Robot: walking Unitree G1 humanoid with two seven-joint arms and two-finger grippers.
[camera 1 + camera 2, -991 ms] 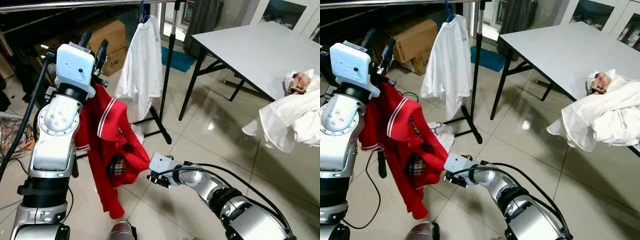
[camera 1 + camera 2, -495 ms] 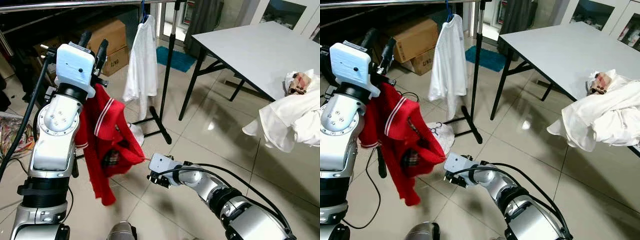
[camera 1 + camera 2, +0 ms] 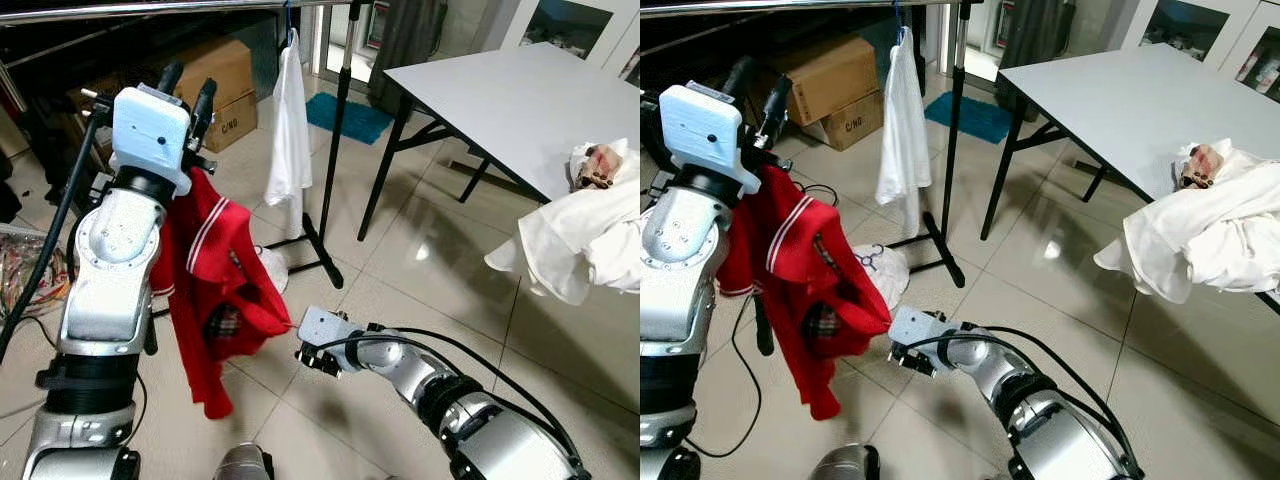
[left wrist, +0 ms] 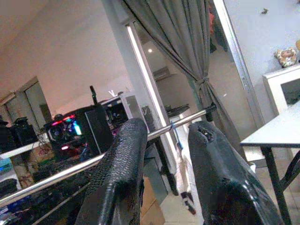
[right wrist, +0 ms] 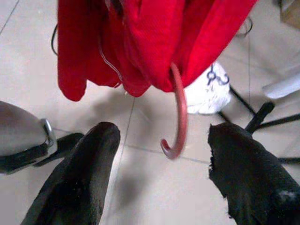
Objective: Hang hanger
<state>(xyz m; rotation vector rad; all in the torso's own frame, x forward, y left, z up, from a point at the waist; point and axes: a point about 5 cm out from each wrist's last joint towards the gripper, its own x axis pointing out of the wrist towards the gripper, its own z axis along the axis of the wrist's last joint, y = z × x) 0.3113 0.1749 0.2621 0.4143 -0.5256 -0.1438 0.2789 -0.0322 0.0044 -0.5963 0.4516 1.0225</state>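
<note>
A red shirt (image 3: 215, 290) on a red hanger hangs upside down from my raised left gripper (image 3: 187, 82), which is shut on the bunched cloth at the base of its fingers; the fingertips stand a little apart, pointing up toward the metal rail (image 4: 70, 171). The hanger's hook (image 5: 179, 112) sticks out below the cloth. My right gripper (image 5: 164, 131) is low, near the floor, open, with the hook hanging between its fingers and touching neither. The rail (image 3: 150, 8) runs across the top, above the left arm.
A white shirt (image 3: 292, 130) hangs on the rail by the rack's black upright (image 3: 335, 130). Cardboard boxes (image 3: 215, 75) stand behind. A grey table (image 3: 500, 90) with a heap of white cloth (image 3: 590, 235) is on the right. Tiled floor lies between.
The red shirt's lower part has swung left, away from the right gripper, then partly back. The white shirt on the rail has turned edge-on. Both arms have stayed put.
</note>
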